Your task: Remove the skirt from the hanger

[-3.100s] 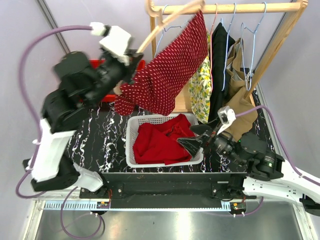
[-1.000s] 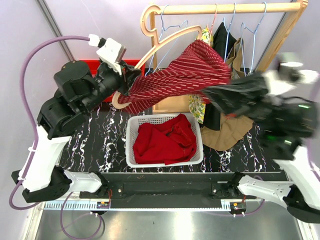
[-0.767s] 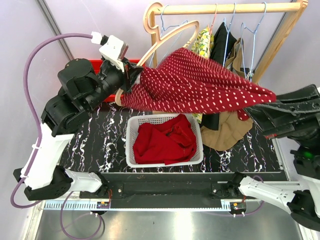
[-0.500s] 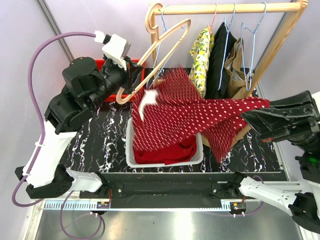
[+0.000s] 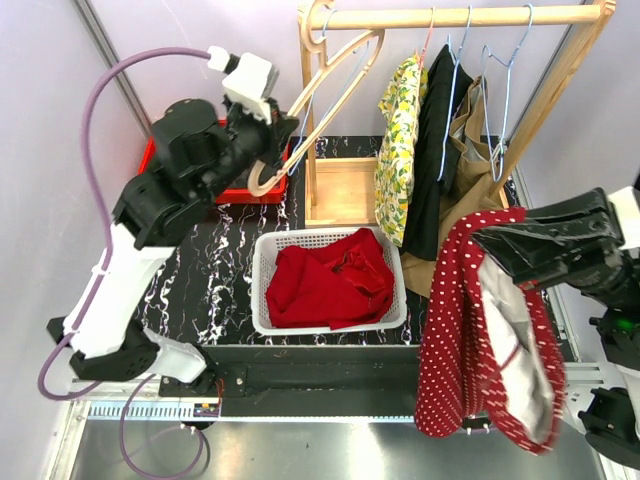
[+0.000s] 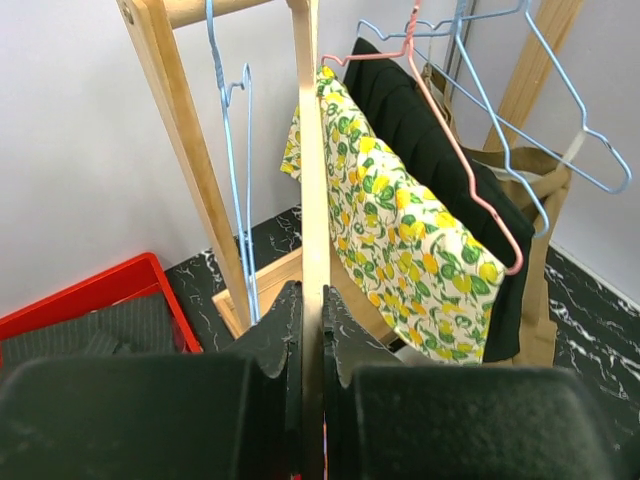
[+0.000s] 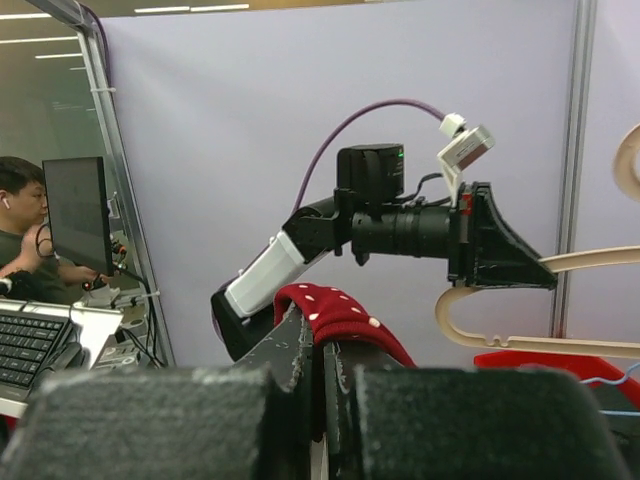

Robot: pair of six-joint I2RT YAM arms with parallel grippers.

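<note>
We see the right claw clamped on the red dotted skirt, which dangles straight below it, off the near edge of the tabletop. The left claw pinches the wooden hanger, which slants up beyond it.

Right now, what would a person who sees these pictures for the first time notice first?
The red dotted skirt stands out most: it hangs free at the lower right of the top view, draped from the shut right pincer. At the upper left, the left pincer clamps a bare wooden hanger beside the clothes rail. Between them a white basket holds a red cloth.
</note>
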